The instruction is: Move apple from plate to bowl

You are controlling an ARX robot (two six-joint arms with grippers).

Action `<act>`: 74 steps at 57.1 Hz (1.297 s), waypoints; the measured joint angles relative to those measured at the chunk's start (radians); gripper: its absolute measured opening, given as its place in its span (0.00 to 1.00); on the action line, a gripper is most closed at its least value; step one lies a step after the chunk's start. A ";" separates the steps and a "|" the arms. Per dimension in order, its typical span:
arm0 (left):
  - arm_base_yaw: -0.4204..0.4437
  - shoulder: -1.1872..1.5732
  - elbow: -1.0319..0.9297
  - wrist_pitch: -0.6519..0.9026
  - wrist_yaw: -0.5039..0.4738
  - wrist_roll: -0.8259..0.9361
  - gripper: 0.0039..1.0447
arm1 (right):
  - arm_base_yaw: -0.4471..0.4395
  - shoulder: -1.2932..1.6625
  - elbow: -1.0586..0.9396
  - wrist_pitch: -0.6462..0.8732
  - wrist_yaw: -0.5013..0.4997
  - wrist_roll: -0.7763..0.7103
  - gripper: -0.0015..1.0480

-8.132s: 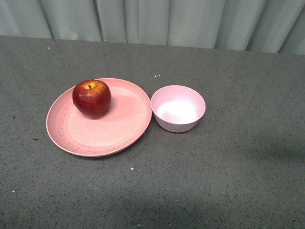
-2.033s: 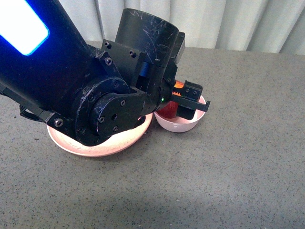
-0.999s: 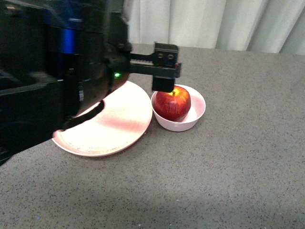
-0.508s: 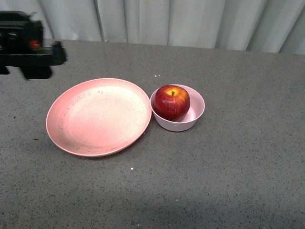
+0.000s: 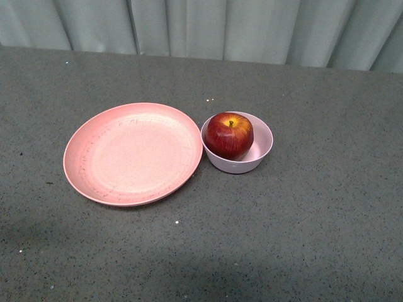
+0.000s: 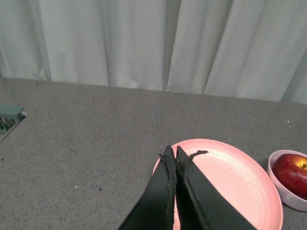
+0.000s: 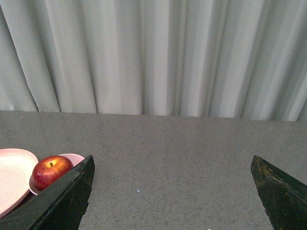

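The dark-red apple (image 5: 228, 134) sits inside the small pale pink bowl (image 5: 259, 155), stem up. Just left of the bowl, almost touching it, lies the wide salmon-pink plate (image 5: 132, 153) with nothing on it. Neither arm shows in the front view. In the left wrist view my left gripper (image 6: 172, 153) is shut with nothing held, its tips in front of the far left edge of the plate (image 6: 230, 177); the apple (image 6: 293, 173) and bowl (image 6: 284, 194) lie off to one side. In the right wrist view my right gripper (image 7: 172, 165) stands wide open and bare, well away from the apple (image 7: 50, 171), bowl (image 7: 71, 157) and plate (image 7: 12, 170).
Everything rests on a grey speckled tabletop (image 5: 302, 226). A pale pleated curtain (image 5: 208, 28) hangs along the table's far edge. A greyish vented object (image 6: 8, 123) shows at the edge of the left wrist view.
The left arm carried the apple from the plate into the bowl, let go of it, then pulled back to the left and out of the front view. The plate now lies bare.
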State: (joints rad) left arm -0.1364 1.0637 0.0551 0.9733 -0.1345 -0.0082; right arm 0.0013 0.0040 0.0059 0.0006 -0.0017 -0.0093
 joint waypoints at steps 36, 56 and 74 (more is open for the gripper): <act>0.134 -0.564 -0.035 -0.477 0.132 0.004 0.03 | 0.000 0.000 0.000 0.000 0.000 0.000 0.91; 0.134 -0.750 -0.035 -0.656 0.132 0.003 0.03 | 0.000 0.000 0.000 0.000 0.000 0.000 0.91; 0.134 -0.849 -0.035 -0.755 0.132 0.004 0.03 | 0.000 0.000 0.000 0.000 0.000 0.000 0.91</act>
State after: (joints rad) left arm -0.0025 0.2146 0.0196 0.2188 -0.0025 -0.0044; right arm 0.0013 0.0040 0.0059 0.0006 -0.0013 -0.0093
